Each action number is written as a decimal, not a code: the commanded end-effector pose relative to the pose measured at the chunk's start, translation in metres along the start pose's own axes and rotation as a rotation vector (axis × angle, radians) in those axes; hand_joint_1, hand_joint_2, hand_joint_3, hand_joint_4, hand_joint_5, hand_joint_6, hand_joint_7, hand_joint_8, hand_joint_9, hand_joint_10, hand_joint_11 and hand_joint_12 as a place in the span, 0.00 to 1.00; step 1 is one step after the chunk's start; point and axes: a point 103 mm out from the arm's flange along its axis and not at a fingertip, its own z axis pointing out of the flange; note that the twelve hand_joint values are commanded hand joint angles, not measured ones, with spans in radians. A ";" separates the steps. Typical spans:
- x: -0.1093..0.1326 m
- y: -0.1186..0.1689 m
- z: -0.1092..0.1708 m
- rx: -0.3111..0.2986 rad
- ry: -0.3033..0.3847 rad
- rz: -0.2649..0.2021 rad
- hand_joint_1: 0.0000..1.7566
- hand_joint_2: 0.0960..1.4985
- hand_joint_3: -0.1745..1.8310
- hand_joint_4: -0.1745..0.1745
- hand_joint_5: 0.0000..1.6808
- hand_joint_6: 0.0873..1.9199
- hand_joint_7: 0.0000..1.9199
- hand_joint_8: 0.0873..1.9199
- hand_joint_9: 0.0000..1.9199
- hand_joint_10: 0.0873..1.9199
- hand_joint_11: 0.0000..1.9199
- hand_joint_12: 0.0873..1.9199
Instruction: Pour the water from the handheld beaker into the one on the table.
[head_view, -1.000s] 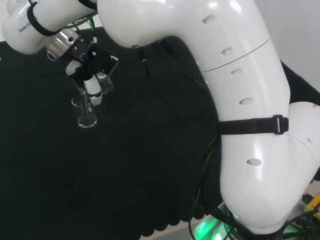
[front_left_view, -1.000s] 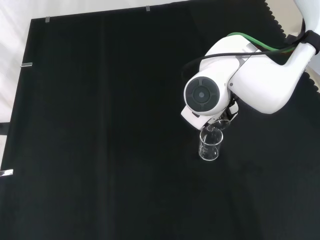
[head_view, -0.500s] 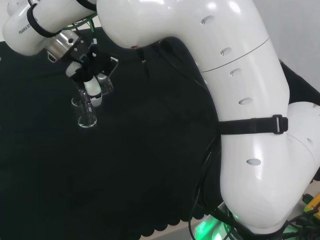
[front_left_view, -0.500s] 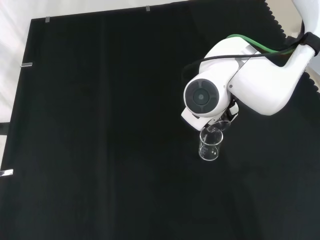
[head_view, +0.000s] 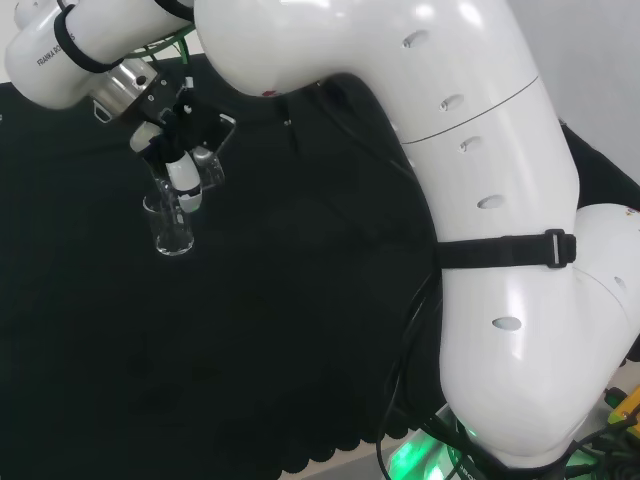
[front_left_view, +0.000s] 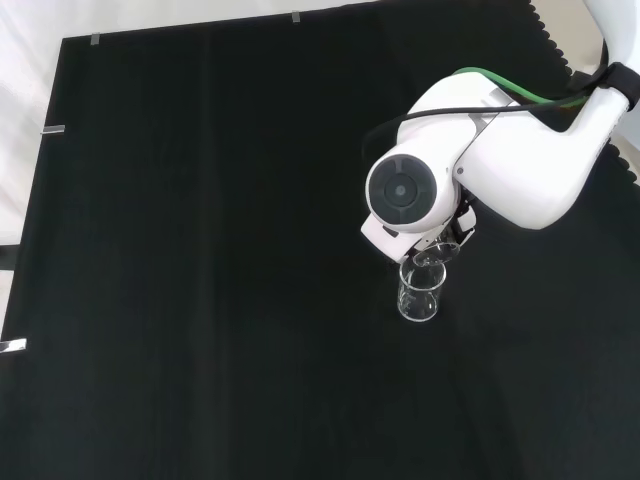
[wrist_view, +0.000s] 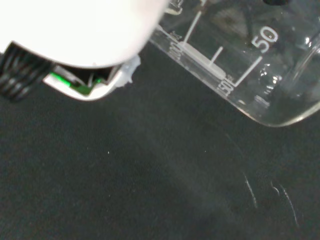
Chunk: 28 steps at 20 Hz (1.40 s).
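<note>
A clear glass beaker (head_view: 172, 228) (front_left_view: 419, 293) stands upright on the black cloth. Right above it the hand (head_view: 180, 150) has its fingers curled round a second clear beaker (head_view: 207, 165) (front_left_view: 437, 252), tipped with its mouth toward the standing one's rim. In the wrist view the held beaker (wrist_view: 240, 55) is close and tilted, its white scale marks plain, beside a blurred white part of the hand (wrist_view: 75, 30). In the front view a white link with a round grey cap (front_left_view: 403, 192) covers most of the hand. I cannot make out the water.
The arm's big white links (head_view: 450, 200) take up the right of the head view. The black cloth (front_left_view: 200, 250) stretches wide to the left in the front view, with metal clips (front_left_view: 52, 130) along its left edge and a scalloped edge at the right.
The hand with its beaker has stayed still over the standing beaker. The standing beaker has stayed in place.
</note>
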 end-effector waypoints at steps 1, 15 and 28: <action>-0.001 -0.001 0.002 -0.013 0.019 -0.003 0.83 0.22 0.57 0.00 0.80 0.30 0.80 0.16 0.76 0.24 0.60 0.36; -0.028 -0.015 -0.002 -0.119 0.193 -0.034 0.83 0.22 0.57 0.00 0.80 0.30 0.80 0.16 0.76 0.24 0.60 0.36; -0.045 -0.027 0.007 -0.263 0.408 -0.093 0.83 0.22 0.57 0.00 0.80 0.30 0.80 0.16 0.76 0.24 0.60 0.36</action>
